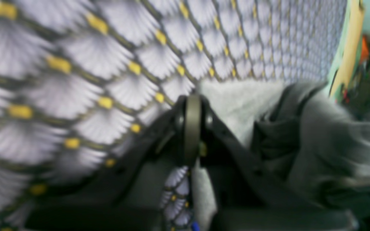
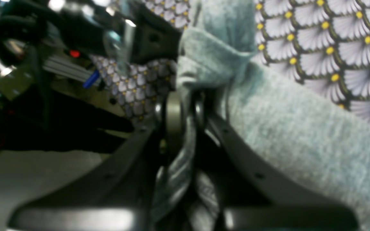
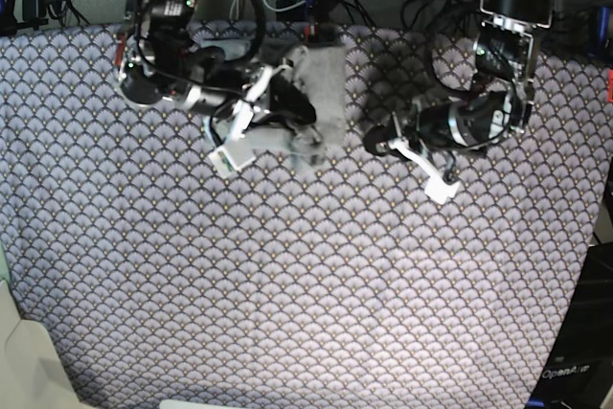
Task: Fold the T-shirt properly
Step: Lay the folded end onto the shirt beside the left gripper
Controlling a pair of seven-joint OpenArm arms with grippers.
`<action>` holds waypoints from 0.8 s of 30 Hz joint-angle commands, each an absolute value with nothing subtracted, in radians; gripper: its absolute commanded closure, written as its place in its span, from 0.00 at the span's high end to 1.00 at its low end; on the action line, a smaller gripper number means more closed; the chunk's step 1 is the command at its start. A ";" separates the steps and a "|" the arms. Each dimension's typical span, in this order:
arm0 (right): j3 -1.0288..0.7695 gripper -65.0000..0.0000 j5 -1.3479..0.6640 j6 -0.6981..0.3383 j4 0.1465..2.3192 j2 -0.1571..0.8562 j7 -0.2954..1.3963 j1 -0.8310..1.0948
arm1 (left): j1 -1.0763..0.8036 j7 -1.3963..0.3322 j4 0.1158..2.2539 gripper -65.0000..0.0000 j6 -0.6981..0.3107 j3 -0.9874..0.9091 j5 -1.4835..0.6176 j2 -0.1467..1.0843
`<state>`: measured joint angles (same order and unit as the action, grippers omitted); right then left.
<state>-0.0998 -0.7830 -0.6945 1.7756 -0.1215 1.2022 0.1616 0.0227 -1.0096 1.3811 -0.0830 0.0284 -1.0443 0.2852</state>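
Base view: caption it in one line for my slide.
Right gripper pinches the grey T-shirt at the far edge of the fan-patterned cloth; the left gripper hangs beside it.

From above, the right arm point(image 3: 206, 83) covers the near side of the T-shirt point(image 3: 324, 93), so its outline there cannot be made out. The left wrist view is badly blurred: the patterned cloth point(image 1: 75, 80) smears into streaks, and the T-shirt's folds run off the right edge. In the right wrist view, the clutter left of the T-shirt is too blurred to name.
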 commanded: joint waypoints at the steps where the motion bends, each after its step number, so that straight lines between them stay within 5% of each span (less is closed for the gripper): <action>1: -0.094 0.00 -0.811 -0.698 1.779 -0.119 1.164 0.151 | 0.035 -1.009 1.400 0.00 -0.096 0.016 -1.063 0.302; 18: 0.013 0.01 -0.811 -0.698 1.630 -0.096 1.089 0.104 | 0.031 -1.003 1.400 0.00 -0.096 -0.012 -1.064 0.331; 24: 0.013 0.28 -0.814 -0.698 1.575 -0.096 1.093 0.061 | 0.031 -1.003 1.400 0.00 -0.096 -0.012 -1.064 0.331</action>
